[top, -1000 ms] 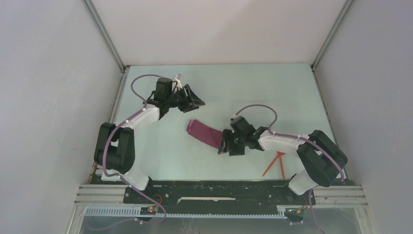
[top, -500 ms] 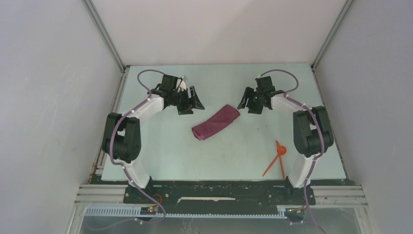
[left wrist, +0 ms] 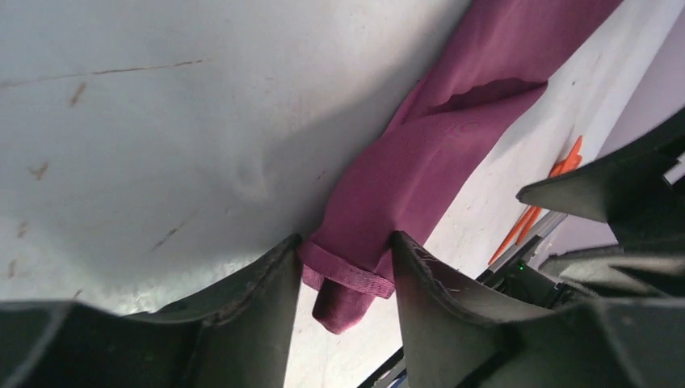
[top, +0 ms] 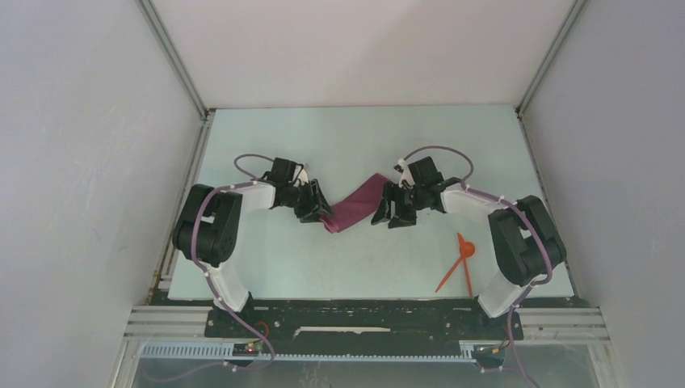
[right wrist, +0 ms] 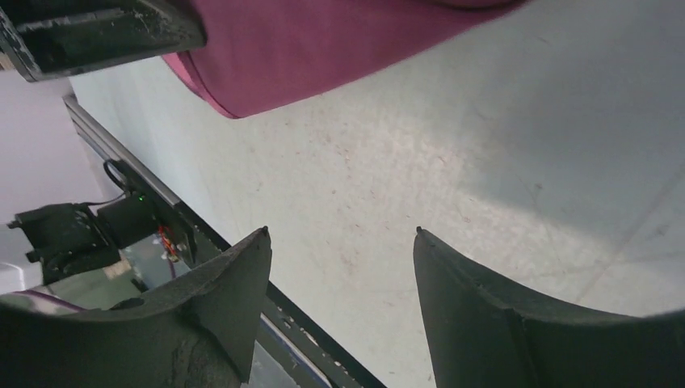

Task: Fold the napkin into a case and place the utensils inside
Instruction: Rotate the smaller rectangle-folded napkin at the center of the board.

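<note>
The plum-purple napkin lies as a narrow folded strip, slanting across the middle of the table. My left gripper is low at its near left end. In the left wrist view the napkin's hemmed end fills the gap of the left gripper, touching both fingers. My right gripper is open beside the strip's far right end. The right wrist view shows only bare table between the right gripper's fingers, with the napkin beyond them. The orange-red spoon and stick lie crossed at the near right.
The black frame rail with the arm bases runs along the near edge. Grey walls close in the table on left, right and back. The utensils lie close to the right arm's base.
Both grippers have come inward to the napkin's two ends, the left one also moving down. The left one has closed around the near end. The napkin has barely shifted since half a second ago.
</note>
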`<state>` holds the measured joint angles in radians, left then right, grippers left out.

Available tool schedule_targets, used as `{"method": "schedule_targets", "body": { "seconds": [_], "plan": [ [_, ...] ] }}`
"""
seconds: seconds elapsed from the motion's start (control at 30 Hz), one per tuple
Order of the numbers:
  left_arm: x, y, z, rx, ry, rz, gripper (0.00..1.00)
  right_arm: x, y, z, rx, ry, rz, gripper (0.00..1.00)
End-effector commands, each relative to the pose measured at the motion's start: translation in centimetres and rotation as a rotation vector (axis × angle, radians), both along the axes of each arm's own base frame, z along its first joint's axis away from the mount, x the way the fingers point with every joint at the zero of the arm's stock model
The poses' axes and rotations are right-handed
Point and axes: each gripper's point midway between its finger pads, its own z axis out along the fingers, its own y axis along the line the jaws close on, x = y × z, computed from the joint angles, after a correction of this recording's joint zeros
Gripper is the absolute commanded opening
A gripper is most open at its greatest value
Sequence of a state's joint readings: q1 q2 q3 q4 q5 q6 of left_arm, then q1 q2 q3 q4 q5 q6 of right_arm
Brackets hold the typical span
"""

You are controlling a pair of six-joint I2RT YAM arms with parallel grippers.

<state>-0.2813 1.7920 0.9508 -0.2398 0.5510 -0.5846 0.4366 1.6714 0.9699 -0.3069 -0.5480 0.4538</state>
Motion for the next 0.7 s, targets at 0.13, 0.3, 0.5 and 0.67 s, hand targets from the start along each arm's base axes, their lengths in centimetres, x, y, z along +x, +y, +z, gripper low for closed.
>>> {"method": "schedule_targets", "body": {
  "seconds": [0.13, 0.3, 0.5, 0.67],
  "plan": [
    [-1.6, -6.5, -0.1, -0.246, 0.028, 0.127, 0.49, 5.2, -8.5, 1.7, -0.004, -0.065, -0.41, 0.73],
    [-2.9, -15.6, 2.4, -0.495, 0.09, 0.151, 0.5, 6.9, -13.3, 3.3, -0.093, -0.165, -0.502, 0.73],
    [-2.8, -27.0, 4.8, -0.711, 0.17, 0.176, 0.56, 7.3, -16.5, 5.0, -0.195, -0.239, -0.553, 0.74],
    [-3.7, -26.2, 6.9, -0.709, 0.105, 0.183, 0.71, 6.2, -15.7, 4.8, -0.183, -0.212, -0.457, 0.75]
  ]
}}
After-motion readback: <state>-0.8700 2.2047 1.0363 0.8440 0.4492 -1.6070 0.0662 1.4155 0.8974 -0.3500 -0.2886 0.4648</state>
